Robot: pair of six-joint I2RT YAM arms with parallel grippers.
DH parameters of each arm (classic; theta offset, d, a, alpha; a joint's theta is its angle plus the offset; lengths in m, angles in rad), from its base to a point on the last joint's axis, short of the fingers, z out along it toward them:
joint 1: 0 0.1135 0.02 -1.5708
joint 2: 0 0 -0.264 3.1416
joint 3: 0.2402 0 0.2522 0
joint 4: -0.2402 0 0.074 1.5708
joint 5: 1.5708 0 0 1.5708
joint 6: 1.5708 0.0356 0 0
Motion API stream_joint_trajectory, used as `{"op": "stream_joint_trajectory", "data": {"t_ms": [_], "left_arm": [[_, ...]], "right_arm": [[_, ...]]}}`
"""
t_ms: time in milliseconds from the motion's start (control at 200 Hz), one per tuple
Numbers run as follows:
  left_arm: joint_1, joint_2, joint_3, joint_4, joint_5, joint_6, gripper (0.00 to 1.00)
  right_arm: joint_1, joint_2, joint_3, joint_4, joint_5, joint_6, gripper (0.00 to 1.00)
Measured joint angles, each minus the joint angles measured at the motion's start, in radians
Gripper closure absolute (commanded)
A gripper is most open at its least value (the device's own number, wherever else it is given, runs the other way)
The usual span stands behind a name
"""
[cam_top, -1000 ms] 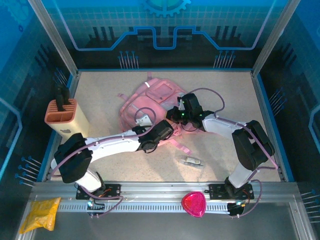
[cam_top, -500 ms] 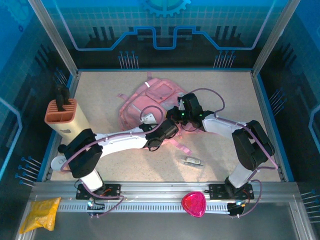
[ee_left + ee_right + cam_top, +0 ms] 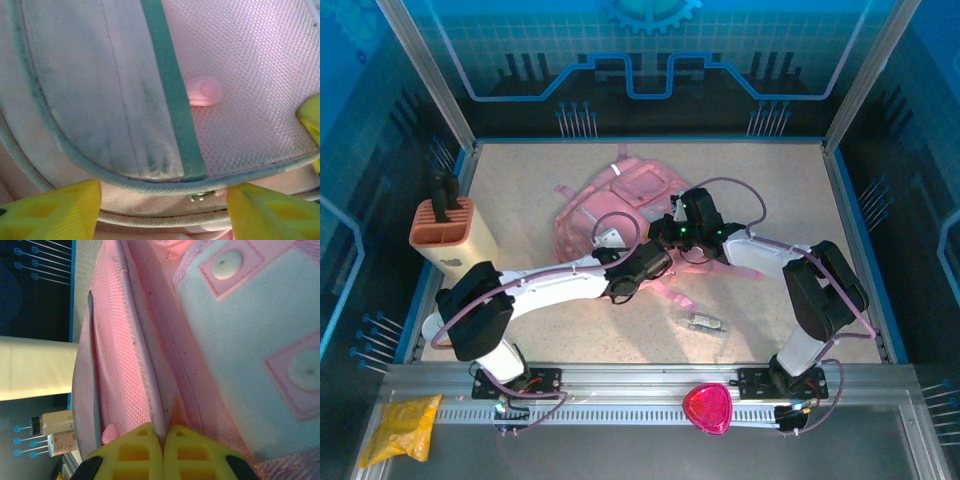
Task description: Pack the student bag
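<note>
The speckled table (image 3: 770, 190) carries the student bag (image 3: 620, 195), which lies flat a little toward 12 o'clock from its middle, straps trailing toward 6 o'clock. It lies between the two arms, within reach of both.

The right gripper (image 3: 164, 440) comes at the bag's 3 o'clock side. Its yellow fingers are pressed together on a thin fold of pink fabric beside the mesh lining, probably to lift one lip of the opening and hold it taut.

The left gripper (image 3: 160, 210) sits at the bag's 6 o'clock edge. Its jaws stand well apart, straddling the piped rim of a pocket flap without pinching it. That looks like lining up to take the other lip.

At 9 o'clock stands a peach-topped holder (image 3: 450, 240). A small packet (image 3: 705, 323) lies at 5 o'clock from the bag, apparently waiting to be packed.
</note>
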Motion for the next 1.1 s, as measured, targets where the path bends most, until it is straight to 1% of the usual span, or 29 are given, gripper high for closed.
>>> {"op": "stream_joint_trajectory", "data": {"t_ms": [110,225,265,295,315,345,405,625,705,740,835,1046,1101], "left_arm": [[0.000,-0.008,0.000,-0.011,0.011,0.028,0.49],[0.000,-0.008,0.000,-0.019,0.023,0.052,0.51],[0.000,-0.008,0.000,-0.019,0.029,0.058,0.48],[0.000,-0.008,0.000,-0.019,0.032,0.059,0.42],[0.000,-0.008,0.000,-0.019,0.034,0.061,0.36],[0.000,-0.008,0.000,-0.019,0.037,0.072,0.29],[0.000,-0.008,0.003,-0.017,0.042,0.080,0.20],[-0.001,-0.008,0.020,0.032,0.043,0.066,0.13],[0.003,-0.004,0.032,0.032,0.042,0.038,0.05],[0.006,0.000,0.036,0.024,0.043,0.023,0.03],[0.019,0.016,0.040,0.011,0.044,-0.024,0.01],[0.039,0.074,0.065,-0.003,0.052,-0.045,0.01],[0.041,0.081,0.072,-0.009,0.051,-0.046,0.07]], "right_arm": [[0.000,0.000,0.000,0.002,0.001,0.000,1.00],[0.000,0.000,0.000,0.002,0.001,0.000,1.00],[0.000,0.000,0.000,0.002,0.001,0.000,1.00],[0.000,0.000,0.000,0.002,0.001,0.000,1.00],[0.000,0.000,0.000,0.002,0.001,0.000,1.00],[0.000,0.000,0.000,0.002,0.001,0.000,1.00],[0.000,0.000,0.000,0.003,0.002,0.000,1.00],[0.000,0.000,0.000,0.005,0.002,0.008,1.00],[0.000,0.000,0.000,0.007,0.003,0.014,1.00],[-0.002,-0.001,0.000,0.008,0.005,0.015,1.00],[-0.003,-0.001,0.000,0.008,0.009,0.023,1.00],[-0.003,-0.001,0.000,0.018,0.009,0.043,1.00],[-0.003,-0.001,0.000,0.021,0.010,0.049,1.00]]}}
